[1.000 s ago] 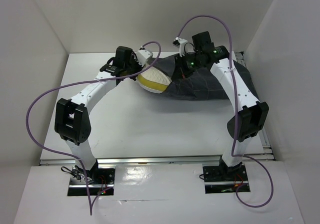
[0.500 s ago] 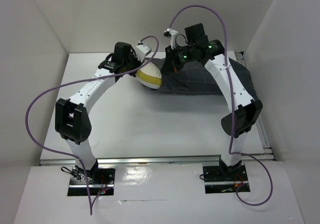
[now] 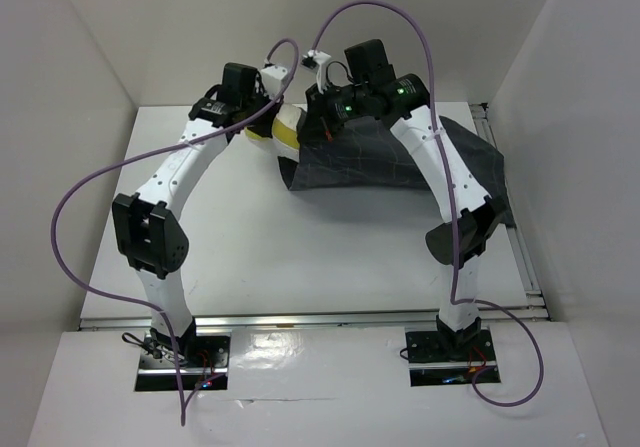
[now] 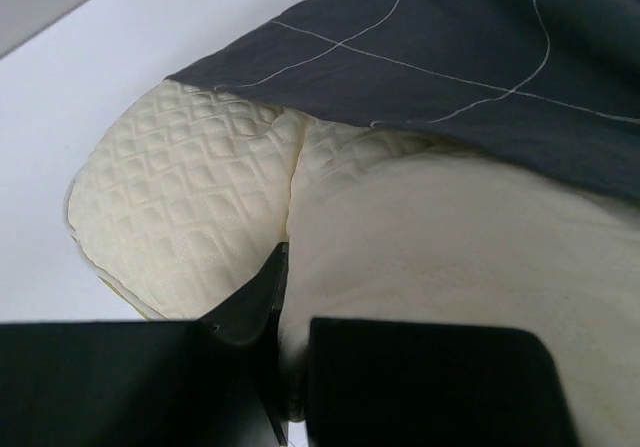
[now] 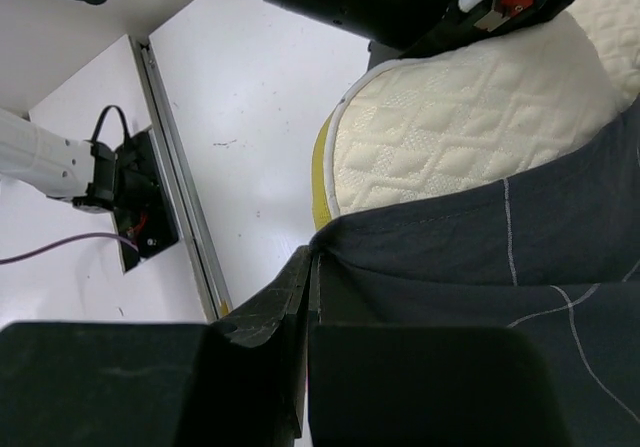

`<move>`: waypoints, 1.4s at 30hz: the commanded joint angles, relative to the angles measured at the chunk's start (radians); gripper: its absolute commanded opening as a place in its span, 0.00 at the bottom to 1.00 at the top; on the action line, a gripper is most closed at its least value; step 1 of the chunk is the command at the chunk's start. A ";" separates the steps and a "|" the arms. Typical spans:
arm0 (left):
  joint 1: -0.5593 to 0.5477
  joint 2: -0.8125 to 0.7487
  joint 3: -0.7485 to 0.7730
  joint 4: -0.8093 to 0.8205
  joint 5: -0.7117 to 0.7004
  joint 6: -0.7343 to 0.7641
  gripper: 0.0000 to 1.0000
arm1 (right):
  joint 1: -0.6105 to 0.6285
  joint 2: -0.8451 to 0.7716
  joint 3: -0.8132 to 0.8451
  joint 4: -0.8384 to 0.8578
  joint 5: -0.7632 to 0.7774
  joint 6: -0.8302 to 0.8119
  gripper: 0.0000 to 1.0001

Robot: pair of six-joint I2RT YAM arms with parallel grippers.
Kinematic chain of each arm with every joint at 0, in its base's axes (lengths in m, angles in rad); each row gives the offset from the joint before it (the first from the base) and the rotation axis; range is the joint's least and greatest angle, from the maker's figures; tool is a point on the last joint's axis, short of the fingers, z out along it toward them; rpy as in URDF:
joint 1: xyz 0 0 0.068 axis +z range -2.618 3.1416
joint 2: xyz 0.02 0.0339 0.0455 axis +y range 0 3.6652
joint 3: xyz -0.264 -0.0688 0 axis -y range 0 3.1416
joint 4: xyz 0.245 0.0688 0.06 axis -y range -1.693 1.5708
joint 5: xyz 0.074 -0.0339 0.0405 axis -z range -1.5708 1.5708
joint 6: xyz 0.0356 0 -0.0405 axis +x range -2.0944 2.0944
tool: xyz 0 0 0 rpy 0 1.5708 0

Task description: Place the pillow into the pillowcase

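Pillow (image 3: pixel 283 130) sits at the far middle of the table (image 3: pixel 250 247), between my two wrists and partly inside the pillowcase (image 3: pixel 390 162). Its cream quilted left end and yellow side band stick out of the case's left-hand mouth, and the rest lies under the dark gridded cloth. My left gripper (image 4: pixel 283 267) is closed on a fold of the pillow's quilted face, fingers pressed into the crease. My right gripper (image 5: pixel 306 267) is pinched tight on the hem of the pillowcase mouth, just beside the yellow band. From there the case spreads across the far right of the table, reaching its right edge.
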State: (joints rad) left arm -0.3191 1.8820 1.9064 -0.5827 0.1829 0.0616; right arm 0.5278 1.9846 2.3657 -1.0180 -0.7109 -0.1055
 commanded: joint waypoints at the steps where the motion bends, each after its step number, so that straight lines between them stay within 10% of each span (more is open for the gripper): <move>1: -0.048 -0.020 -0.021 0.021 0.116 -0.112 0.00 | 0.028 -0.035 0.058 0.073 -0.027 0.035 0.00; 28: -0.146 0.068 0.023 0.121 0.323 -0.430 0.00 | 0.078 -0.052 0.067 0.180 -0.068 0.130 0.00; 42: 0.017 -0.256 -0.429 0.205 -0.075 -0.378 0.00 | -0.023 -0.129 -0.029 0.162 0.021 0.099 0.00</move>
State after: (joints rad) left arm -0.3515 1.7184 1.5024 -0.4473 0.2535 -0.2905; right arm 0.5358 1.9396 2.3306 -0.9730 -0.6834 -0.0078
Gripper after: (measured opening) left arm 0.133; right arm 0.009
